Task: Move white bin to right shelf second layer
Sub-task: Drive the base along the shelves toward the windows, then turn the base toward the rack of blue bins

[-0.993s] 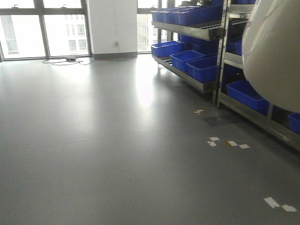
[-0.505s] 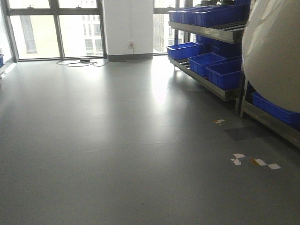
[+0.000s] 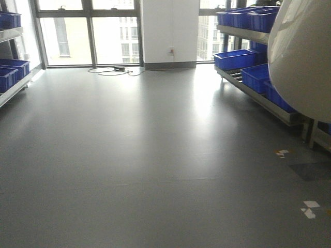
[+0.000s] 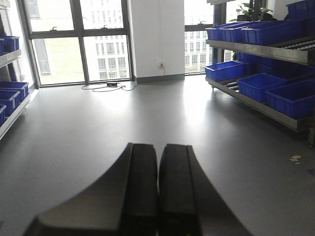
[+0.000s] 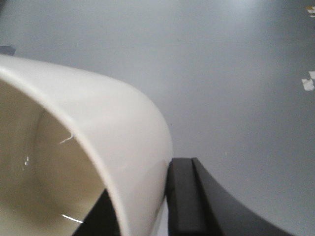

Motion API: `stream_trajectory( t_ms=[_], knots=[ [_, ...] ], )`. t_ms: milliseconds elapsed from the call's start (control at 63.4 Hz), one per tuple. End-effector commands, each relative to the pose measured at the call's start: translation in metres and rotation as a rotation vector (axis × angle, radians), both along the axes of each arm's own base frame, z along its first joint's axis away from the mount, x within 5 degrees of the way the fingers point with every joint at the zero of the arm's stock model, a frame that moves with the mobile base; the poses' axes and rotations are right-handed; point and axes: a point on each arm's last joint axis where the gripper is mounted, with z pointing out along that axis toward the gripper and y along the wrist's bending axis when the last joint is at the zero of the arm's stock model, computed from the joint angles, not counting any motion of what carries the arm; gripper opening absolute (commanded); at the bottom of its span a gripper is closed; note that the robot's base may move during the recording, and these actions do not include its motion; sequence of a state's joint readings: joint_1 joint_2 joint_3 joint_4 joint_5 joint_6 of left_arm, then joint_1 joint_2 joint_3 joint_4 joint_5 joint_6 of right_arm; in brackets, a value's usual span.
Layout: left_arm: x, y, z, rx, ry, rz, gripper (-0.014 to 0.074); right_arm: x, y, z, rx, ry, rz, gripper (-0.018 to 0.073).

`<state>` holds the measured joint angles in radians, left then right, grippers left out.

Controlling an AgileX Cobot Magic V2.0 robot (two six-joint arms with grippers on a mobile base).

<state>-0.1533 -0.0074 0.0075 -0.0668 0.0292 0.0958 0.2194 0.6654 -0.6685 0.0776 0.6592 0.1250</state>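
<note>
Straddling the wall of the white bin [image 5: 98,113], the right claw [image 5: 147,201] pinches it; the left claw [image 4: 158,167] is pressed together

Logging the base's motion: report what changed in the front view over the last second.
The view swung left: the right rack and its blue crates slid toward the right edge, and a left rack with blue crates came into view. The white bin stayed at the upper right, unchanged.

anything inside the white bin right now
Inside the white bin, the visible wall is bare, showing only glints. The right gripper pinches its rim, one finger inside. The bottom falls outside the right wrist view, so contents there cannot be ruled out.
</note>
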Motion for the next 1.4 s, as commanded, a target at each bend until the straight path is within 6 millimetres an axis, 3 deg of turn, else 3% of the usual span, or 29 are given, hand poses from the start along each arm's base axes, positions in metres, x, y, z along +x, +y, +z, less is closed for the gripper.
stream_trajectory(
  t_ms=[0,1388],
  knots=[
    [-0.0005,0.0005,-0.0022,-0.027,-0.070,0.002,0.0085,0.0033,-0.0003,0.0173,0.031,-0.116,-0.011,0.0055],
    [-0.0005,0.0005,-0.0022,-0.027,-0.070,0.002,0.0085,0.0035,-0.0002,0.0172,0.031,-0.115,-0.011,0.0055]
  ],
)
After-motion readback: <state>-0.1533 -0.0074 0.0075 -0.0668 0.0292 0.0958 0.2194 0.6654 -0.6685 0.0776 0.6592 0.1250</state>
